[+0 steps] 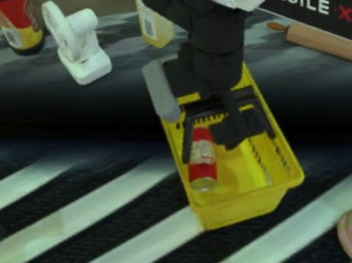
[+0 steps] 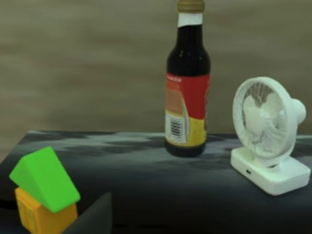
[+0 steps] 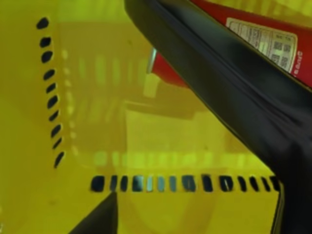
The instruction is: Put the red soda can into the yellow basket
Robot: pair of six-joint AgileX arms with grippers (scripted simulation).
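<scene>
red soda can (image 1: 201, 156) lies on its side in the yellow basket (image 1: 285, 180), long axis along the basket's length, one silver end toward the near wall. smooth metal cylinder, white label. slotted plastic walls. right gripper (image 1: 218, 132) just above the can, fingers spread, touching nothing. left arm parked off at the worktop's left edge.

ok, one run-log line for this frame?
right end effector: open, inside yellow slotted plastic basket | small red cylindrical soda can: lying in basket beside it | left arm: parked, table's left edge
</scene>
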